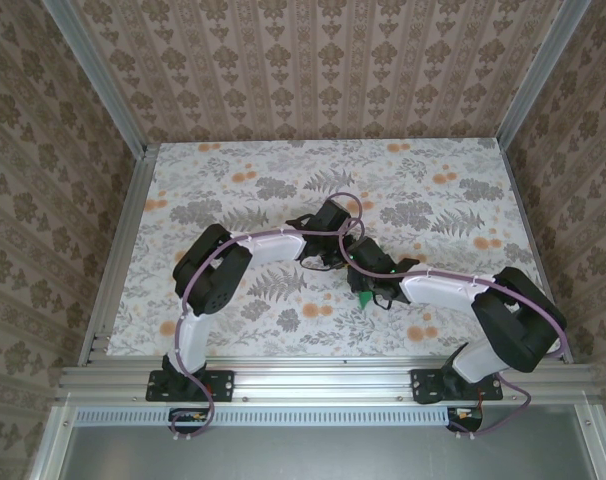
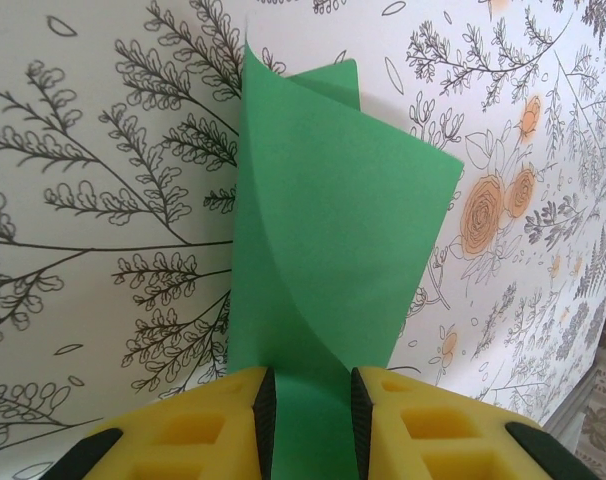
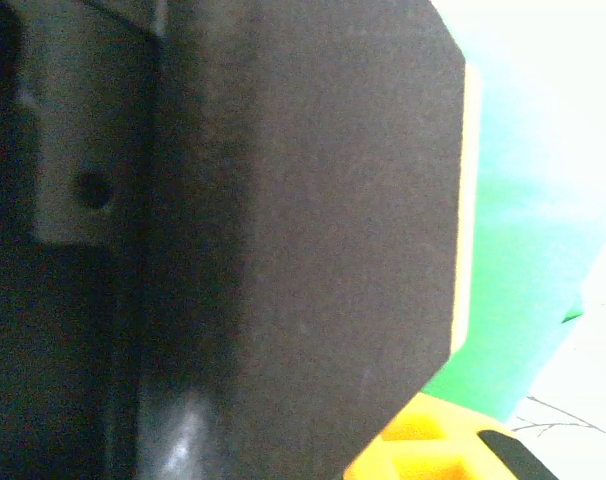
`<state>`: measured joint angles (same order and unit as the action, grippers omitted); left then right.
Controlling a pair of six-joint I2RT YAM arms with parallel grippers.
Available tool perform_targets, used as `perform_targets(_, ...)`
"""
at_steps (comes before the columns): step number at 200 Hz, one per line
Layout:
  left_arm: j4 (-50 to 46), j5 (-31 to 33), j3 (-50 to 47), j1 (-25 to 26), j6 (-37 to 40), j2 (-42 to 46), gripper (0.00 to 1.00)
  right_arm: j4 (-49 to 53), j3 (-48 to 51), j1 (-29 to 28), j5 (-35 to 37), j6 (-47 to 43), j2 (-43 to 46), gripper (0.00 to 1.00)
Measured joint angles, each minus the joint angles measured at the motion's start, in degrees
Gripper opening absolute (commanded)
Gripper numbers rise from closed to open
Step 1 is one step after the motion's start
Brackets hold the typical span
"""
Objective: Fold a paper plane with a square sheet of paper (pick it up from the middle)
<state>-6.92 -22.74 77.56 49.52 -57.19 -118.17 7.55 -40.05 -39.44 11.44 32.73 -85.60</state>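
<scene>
Left gripper (image 2: 308, 405) is partly open over the square sheet of paper (image 2: 333, 230), which is curling toward 12 o'clock. Right gripper (image 1: 375, 290) is sitting alongside, can't tell if closed. Mid-fold; next needs a flattened crease.

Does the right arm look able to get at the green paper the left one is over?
Probably yes. The left gripper is partly open over the green paper, and the right gripper sits right beside the sheet with nothing visibly between them; whether it grips is unclear.
</scene>
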Motion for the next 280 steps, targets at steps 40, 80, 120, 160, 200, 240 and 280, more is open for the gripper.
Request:
perform_targets(40, -0.24, 0.04, 0.0, 0.0, -0.17, 0.02, 0.3, 0.74, -0.15, -0.39, 1.81, -1.11, -0.04, 0.01)
perform_targets(80, -0.24, 0.96, -2.23, -0.42, -0.35, 1.81, 0.36, 1.25, -0.2, -0.59, 1.75, -2.8, 0.04, 0.0)
perform_targets(120, -0.35, 4.98, -9.97, -2.47, -1.38, 12.09, 0.47, 0.04, 0.04, -0.85, -3.72, -3.52, 1.55, 0.0)
perform_targets(160, -0.66, 11.76, -22.27, -4.61, -3.43, 27.39, 0.53, -6.27, 0.07, -3.3, -12.33, -4.09, 1.38, 0.0)
perform_targets(200, -3.93, 18.97, -31.47, -4.98, -5.88, 39.67, 0.55, -15.02, 0.66, -6.01, -21.46, -4.33, -0.94, 0.0)
perform_targets(240, -4.17, 21.29, -33.64, -4.96, -6.12, 43.21, 0.46, -26.34, 8.57, -5.46, -24.96, -2.51, -0.31, 0.0)
perform_targets(280, -3.54, 20.98, -31.93, -3.5, -4.72, 38.8, 0.45, -38.84, 18.14, -1.36, -26.05, 4.5, 0.2, 0.0)
